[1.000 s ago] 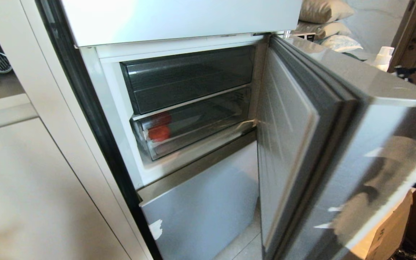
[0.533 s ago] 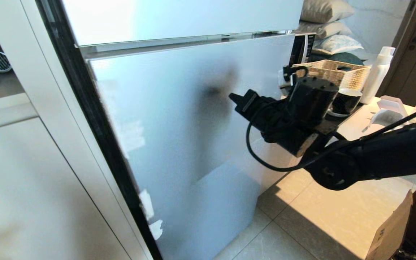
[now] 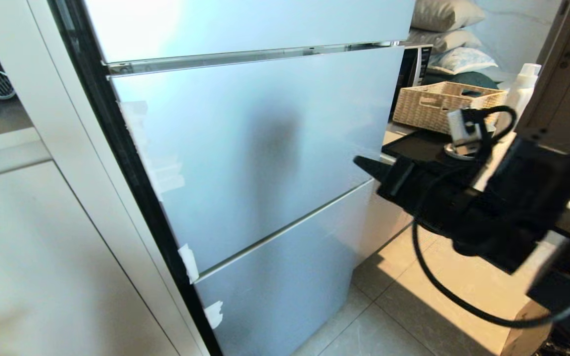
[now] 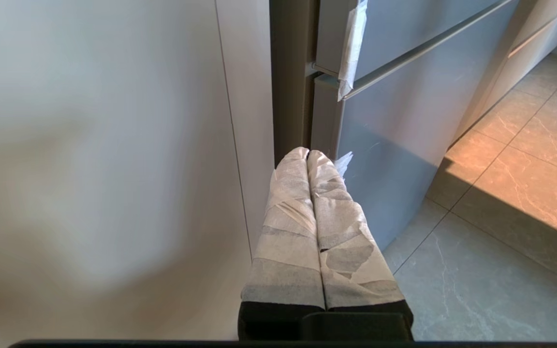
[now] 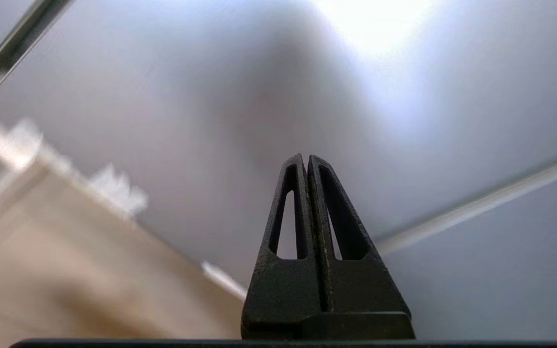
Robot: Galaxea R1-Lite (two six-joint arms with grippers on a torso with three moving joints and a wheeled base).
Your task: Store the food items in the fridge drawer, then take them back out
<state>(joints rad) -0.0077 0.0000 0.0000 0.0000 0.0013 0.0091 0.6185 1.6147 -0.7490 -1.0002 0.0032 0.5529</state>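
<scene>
Head camera looks down at the fridge door (image 3: pixel 265 148); both wrist cameras face it closely.

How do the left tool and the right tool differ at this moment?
The left tool has fingers wrapped in whitish tape; the right tool has bare black fingers with slotted openings. The left tool hangs low by the fridge's bottom door, near the floor; the right tool is raised, pointing at the middle door. Only the right tool shows in the head view. Both are shut and empty.

Sunlit tiled floor (image 3: pixel 413 296), beige cabinet (image 3: pixel 42 247)
</scene>
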